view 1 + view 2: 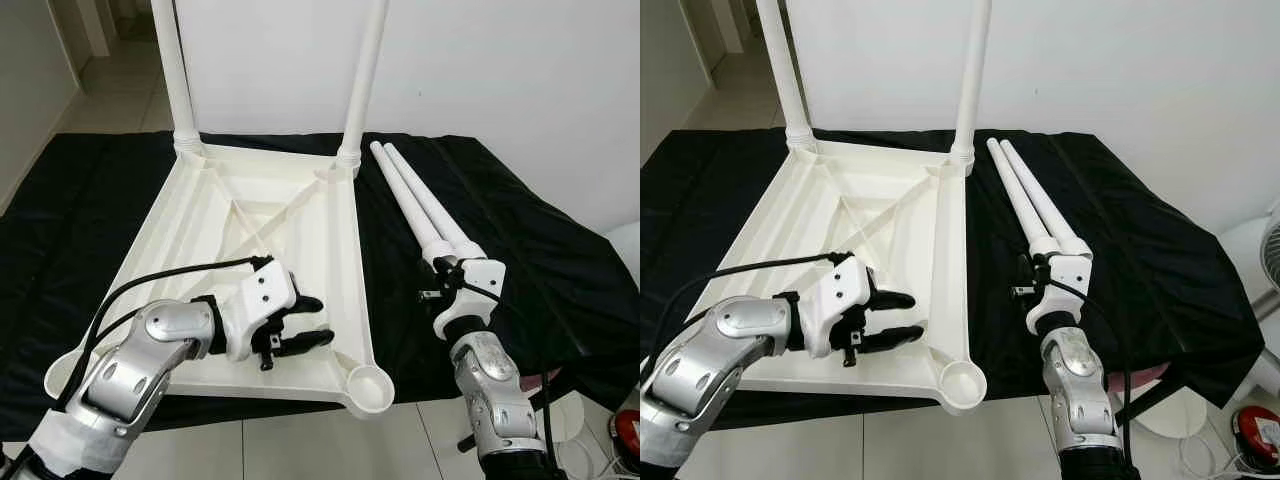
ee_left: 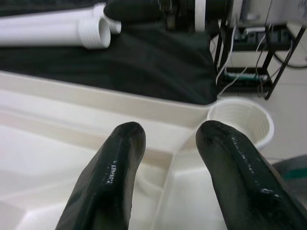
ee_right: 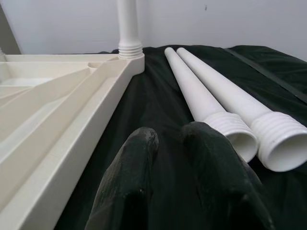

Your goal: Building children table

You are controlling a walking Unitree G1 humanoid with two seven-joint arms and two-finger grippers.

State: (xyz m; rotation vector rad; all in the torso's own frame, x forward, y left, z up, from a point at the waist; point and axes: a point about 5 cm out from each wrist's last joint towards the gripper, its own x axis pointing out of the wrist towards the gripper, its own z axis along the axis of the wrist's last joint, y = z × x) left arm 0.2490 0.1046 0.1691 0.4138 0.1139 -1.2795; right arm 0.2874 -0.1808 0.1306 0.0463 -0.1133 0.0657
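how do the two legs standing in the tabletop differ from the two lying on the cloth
The fitted legs stand upright, screwed into the far corner sockets of the upturned tabletop; the loose legs lie flat, side by side on the black cloth beside it. The loose legs' ribbed, open ends show, near the right gripper; the fitted legs' ends sit in the sockets. All four are white tubes.

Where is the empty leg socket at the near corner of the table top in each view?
Left eye: empty socket, bottom centre.
Right eye, bottom centre.
Left wrist, beyond the left gripper.
Right wrist: not visible.
Shared landmark: two loose legs on the black cloth.
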